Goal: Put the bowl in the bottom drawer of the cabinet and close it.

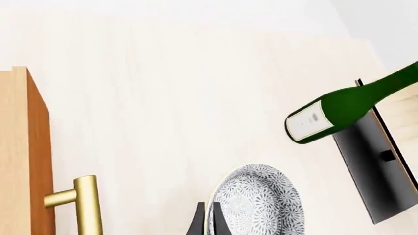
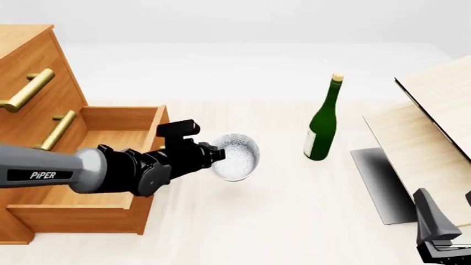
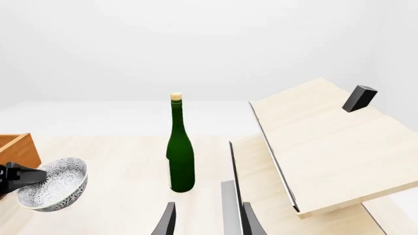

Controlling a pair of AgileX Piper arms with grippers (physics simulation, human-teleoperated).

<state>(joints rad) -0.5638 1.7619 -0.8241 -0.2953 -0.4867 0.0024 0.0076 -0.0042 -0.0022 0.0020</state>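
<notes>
The left arm's jaws pinch the rim of the bowl (image 2: pixel 235 157), holding it tipped above the counter (image 2: pixel 279 221) beside the open bottom drawer (image 2: pixel 110 165), ready to drop in; the right jaws wait open.

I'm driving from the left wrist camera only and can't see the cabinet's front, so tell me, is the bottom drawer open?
Observer: Yes. In the front view the bottom drawer is pulled out of the cabinet.
Operator: Where is the bowl relative to it?
Observer: The bowl, tilted in the left gripper, is off the drawer's right side, not over it.
Operator: And the right gripper?
Observer: The right gripper is open, holding nothing, facing the green wine bottle.
</notes>
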